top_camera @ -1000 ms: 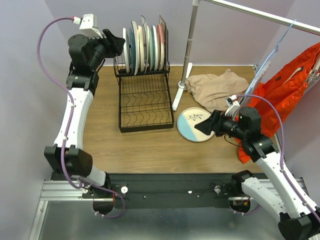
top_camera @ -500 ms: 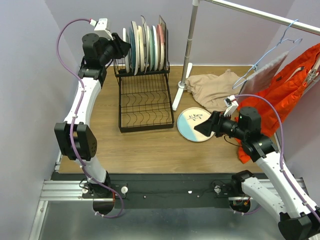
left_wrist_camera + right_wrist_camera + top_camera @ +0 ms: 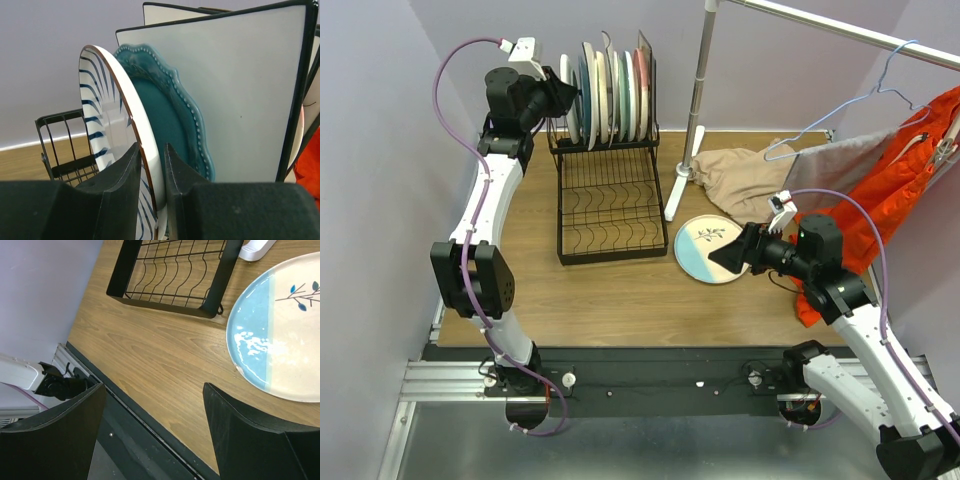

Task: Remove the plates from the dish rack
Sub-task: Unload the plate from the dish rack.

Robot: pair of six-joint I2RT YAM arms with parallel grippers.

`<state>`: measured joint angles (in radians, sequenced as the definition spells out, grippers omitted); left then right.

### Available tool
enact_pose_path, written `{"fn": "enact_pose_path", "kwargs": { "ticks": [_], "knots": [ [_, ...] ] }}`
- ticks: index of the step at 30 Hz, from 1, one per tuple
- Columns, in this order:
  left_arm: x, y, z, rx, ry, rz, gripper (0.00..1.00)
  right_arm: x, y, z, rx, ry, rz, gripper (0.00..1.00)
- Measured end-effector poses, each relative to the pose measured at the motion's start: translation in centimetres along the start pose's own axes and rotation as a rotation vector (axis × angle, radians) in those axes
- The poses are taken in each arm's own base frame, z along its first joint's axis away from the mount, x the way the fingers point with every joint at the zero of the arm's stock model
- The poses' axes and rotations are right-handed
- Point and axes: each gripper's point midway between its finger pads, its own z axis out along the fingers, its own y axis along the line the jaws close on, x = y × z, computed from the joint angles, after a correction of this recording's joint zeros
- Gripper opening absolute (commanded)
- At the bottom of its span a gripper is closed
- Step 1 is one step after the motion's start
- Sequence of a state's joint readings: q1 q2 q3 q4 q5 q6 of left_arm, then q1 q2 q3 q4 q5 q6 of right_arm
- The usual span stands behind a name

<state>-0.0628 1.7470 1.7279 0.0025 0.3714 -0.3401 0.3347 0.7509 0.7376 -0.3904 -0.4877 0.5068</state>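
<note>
The black wire dish rack point(image 3: 610, 200) stands at the back left, with several plates upright in its upper basket. My left gripper point(image 3: 565, 98) is at the leftmost one, a white plate with dark stripes point(image 3: 100, 110). Its jaws are shut on that plate's rim point(image 3: 151, 150), one finger on each face. Behind it stand a scalloped teal plate point(image 3: 165, 110) and a square white plate point(image 3: 245, 90). A cream-and-blue plate point(image 3: 698, 245) lies flat on the table. My right gripper point(image 3: 728, 255) hovers open over its near edge, holding nothing point(image 3: 152, 385).
A metal clothes-rail stand point(image 3: 695, 100) rises right of the rack. A beige cloth point(image 3: 750, 175) lies by its foot. An orange garment point(image 3: 900, 190) and a hanger with grey cloth point(image 3: 840, 160) hang at the right. The rack's lower tray point(image 3: 170, 275) holds nothing.
My left gripper has moved in onto the striped plate and its jaws have closed on the rim. The hanger with grey cloth has swung left. The right arm has stayed put.
</note>
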Motion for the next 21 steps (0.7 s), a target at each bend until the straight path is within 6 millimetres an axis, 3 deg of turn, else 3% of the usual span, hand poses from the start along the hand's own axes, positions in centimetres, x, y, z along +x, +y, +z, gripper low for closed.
{"fn": "enact_pose_path", "kwargs": {
  "ticks": [13, 21],
  "knots": [
    [-0.49, 0.39, -0.46, -0.044, 0.027, 0.025, 0.0, -0.13, 0.48, -0.66, -0.013, -0.026, -0.006, 0.87],
    [-0.94, -0.49, -0.78, -0.047, 0.05, 0.043, 0.0, -0.24, 0.62, -0.86, -0.014, -0.037, -0.004, 0.87]
  ]
}}
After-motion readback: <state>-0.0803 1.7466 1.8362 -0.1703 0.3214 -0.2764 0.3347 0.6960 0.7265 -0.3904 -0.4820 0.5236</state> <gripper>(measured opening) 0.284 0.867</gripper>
